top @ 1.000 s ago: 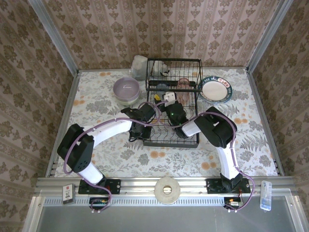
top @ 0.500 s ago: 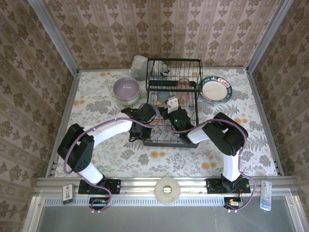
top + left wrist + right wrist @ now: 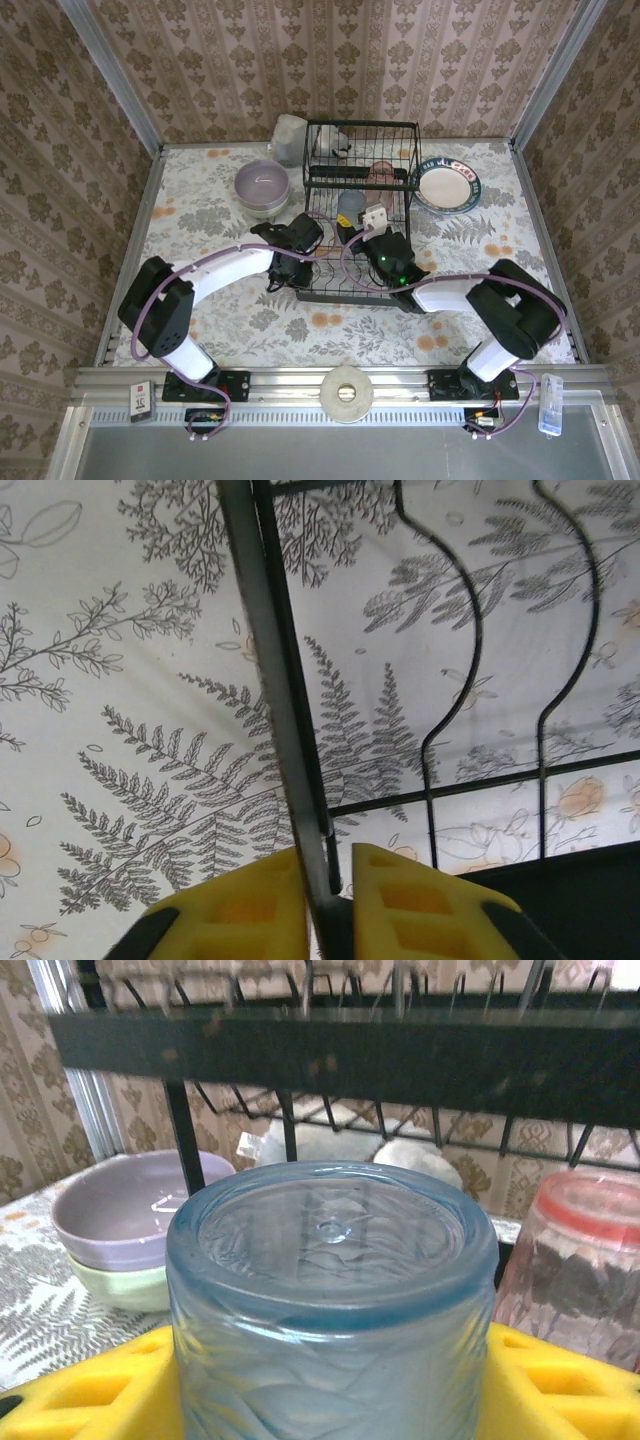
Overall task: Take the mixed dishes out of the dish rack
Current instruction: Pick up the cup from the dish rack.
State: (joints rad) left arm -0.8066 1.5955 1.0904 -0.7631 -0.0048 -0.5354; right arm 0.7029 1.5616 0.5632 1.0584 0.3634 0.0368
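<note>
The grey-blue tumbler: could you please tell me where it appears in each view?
Top external: grey-blue tumbler mid-picture, in the dish rack, at the right gripper.
Right wrist: tumbler lower centre, upside down between the yellow fingers.
Left wrist: a rack wire between the left gripper fingers.
Shared landmark: the dish rack.

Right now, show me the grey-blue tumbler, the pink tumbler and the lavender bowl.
grey-blue tumbler (image 3: 330, 1230), right wrist view, on its upturned base.
pink tumbler (image 3: 578, 1270), right wrist view, on its side wall.
lavender bowl (image 3: 262, 182), top external view, on its inside.
</note>
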